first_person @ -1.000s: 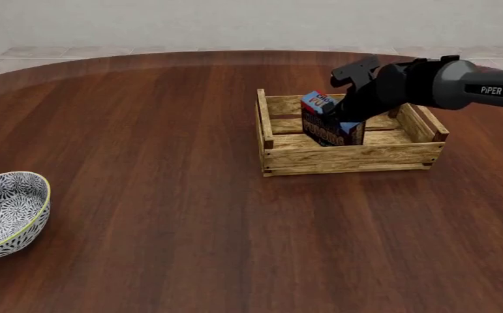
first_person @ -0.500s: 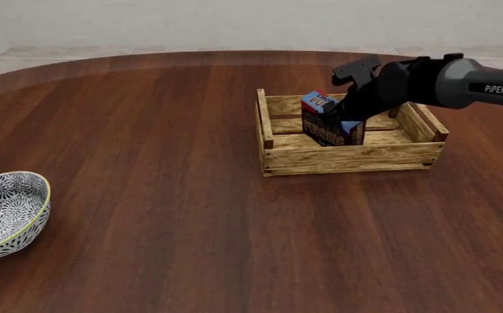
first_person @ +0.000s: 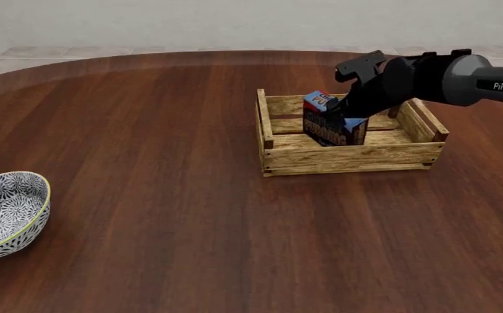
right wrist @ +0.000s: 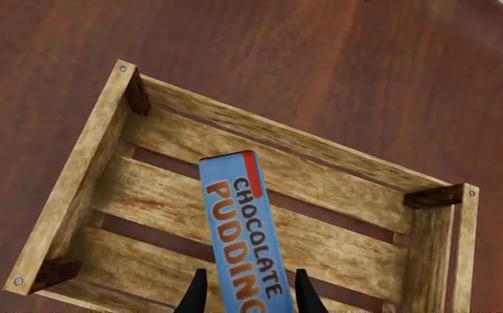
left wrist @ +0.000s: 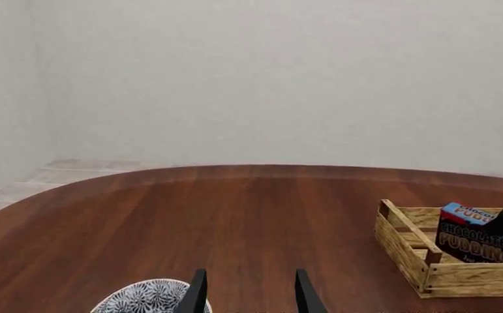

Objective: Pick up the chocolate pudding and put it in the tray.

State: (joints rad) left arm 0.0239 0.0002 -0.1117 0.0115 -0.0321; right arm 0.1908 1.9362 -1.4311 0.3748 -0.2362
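Light-wood tray (first_person: 352, 158) is seen on the dark worktop (first_person: 173, 195). The pudding (first_person: 328, 124) stands upright inside the tray, toward its left half, blue top uppermost. The right end effector (right wrist: 249, 293) is open around the pudding, one finger at each long side. The left end effector (left wrist: 249, 293) is open, holding nothing, above a patterned bowl (first_person: 12, 212) well apart from the tray.
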